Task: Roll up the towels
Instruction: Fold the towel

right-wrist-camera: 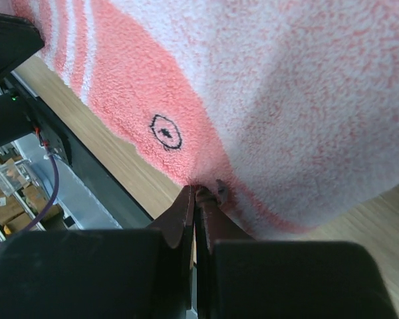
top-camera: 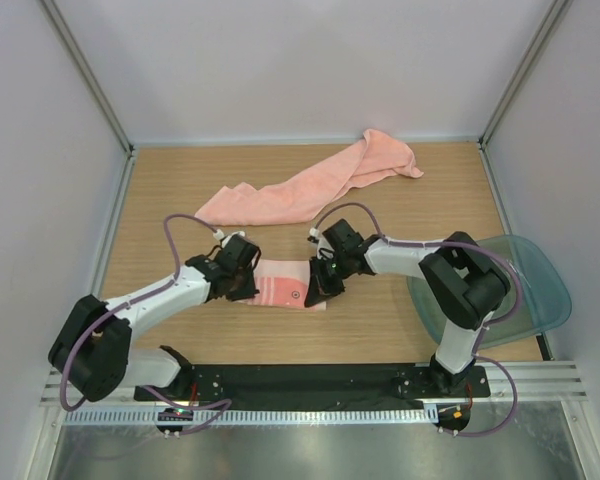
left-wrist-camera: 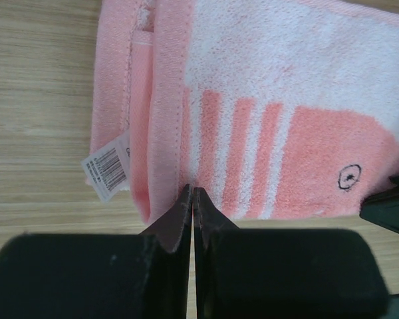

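With the striped towel (top-camera: 283, 284) lying flat mid-table and the left gripper (left-wrist-camera: 191, 194) and right gripper (right-wrist-camera: 198, 194) pinched shut on its near edge, the roll seems at its start; next both must curl that edge evenly toward the far side.

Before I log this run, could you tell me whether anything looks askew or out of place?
The long plain towel lies twisted and bunched diagonally across the far side, not spread flat. The tray seems to overhang the right edge of the table. The striped towel looks tidy.
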### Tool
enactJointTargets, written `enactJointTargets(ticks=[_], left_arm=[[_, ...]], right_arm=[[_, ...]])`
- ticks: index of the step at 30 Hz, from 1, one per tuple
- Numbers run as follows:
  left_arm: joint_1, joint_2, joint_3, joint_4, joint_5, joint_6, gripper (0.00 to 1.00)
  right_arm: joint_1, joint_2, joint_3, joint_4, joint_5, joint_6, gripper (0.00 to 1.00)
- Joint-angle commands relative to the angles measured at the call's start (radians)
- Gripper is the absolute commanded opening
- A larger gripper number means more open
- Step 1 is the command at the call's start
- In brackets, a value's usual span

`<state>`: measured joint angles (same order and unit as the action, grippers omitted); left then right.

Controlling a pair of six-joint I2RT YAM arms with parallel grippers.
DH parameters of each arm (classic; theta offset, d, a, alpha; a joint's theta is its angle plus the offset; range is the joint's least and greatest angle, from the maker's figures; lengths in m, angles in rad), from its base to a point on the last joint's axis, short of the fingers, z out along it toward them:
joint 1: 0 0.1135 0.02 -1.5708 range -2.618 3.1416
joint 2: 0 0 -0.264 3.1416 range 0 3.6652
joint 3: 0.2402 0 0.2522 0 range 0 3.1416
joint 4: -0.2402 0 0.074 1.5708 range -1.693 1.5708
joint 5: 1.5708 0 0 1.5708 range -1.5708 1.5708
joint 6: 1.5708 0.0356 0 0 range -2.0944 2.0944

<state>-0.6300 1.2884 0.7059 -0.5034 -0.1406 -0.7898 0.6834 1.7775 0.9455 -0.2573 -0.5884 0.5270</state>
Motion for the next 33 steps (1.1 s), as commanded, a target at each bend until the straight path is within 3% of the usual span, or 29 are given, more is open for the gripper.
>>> enactJointTargets(ticks=[1,9,16,18,23,28,33], left_arm=[[0.0,0.038,-0.009,0.043,-0.059,-0.017,0.01],[0.006,0.091,-0.002,0.002,-0.171,0.009,0.01],[0.01,0.141,0.026,0.0,-0.166,0.03,0.01],[0.01,0.129,0.049,-0.001,-0.157,0.037,0.01],[0.01,0.075,0.138,-0.033,-0.155,0.075,0.08],[0.01,0.057,0.243,-0.076,-0.166,0.086,0.12],[0.01,0.017,0.208,-0.064,-0.154,0.02,0.16]], right_arm=[[0.005,0.014,-0.028,0.069,-0.021,0.01,0.01],[0.002,0.054,-0.079,0.09,-0.013,-0.002,0.01],[0.004,0.036,-0.038,0.067,-0.048,-0.015,0.01],[0.005,0.014,-0.016,0.04,-0.073,-0.022,0.06],[0.005,-0.044,0.07,0.029,-0.135,-0.03,0.27],[-0.01,-0.015,0.191,0.03,-0.148,-0.013,0.3],[-0.083,0.075,0.239,0.084,-0.194,0.022,0.3]])
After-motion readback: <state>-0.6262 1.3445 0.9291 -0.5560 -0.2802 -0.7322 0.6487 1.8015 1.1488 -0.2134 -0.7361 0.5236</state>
